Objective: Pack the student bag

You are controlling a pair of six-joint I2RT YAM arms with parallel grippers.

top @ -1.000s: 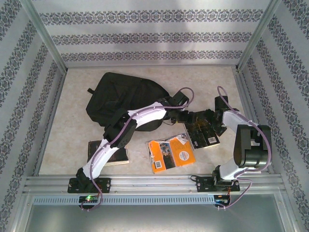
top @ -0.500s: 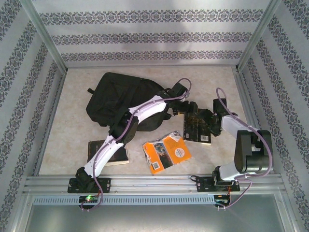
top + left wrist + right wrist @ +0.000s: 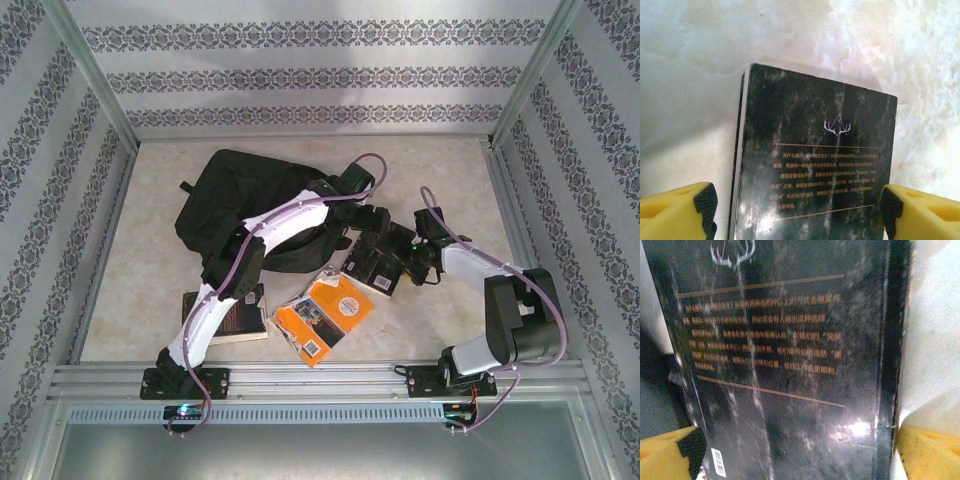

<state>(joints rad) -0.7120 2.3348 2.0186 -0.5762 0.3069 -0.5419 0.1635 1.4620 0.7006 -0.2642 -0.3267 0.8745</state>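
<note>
Straddling a dark book [image 3: 815, 150] with an antler emblem, the left pincer [image 3: 797, 212] stands wide, one yellow finger [image 3: 920, 212] at the book's edge and a gap beside the other. From the opposite end the right pincer [image 3: 795, 452], spread fully, straddles this book across its width, pads beside both edges. The student bag [image 3: 240, 200] lies on the tabletop [image 3: 440, 170] at the far left, partly under the left arm and near the straddled book. An orange book [image 3: 322, 318] lies nearer the bases, and a second dark book [image 3: 250, 322] lies beneath the left arm.
</note>
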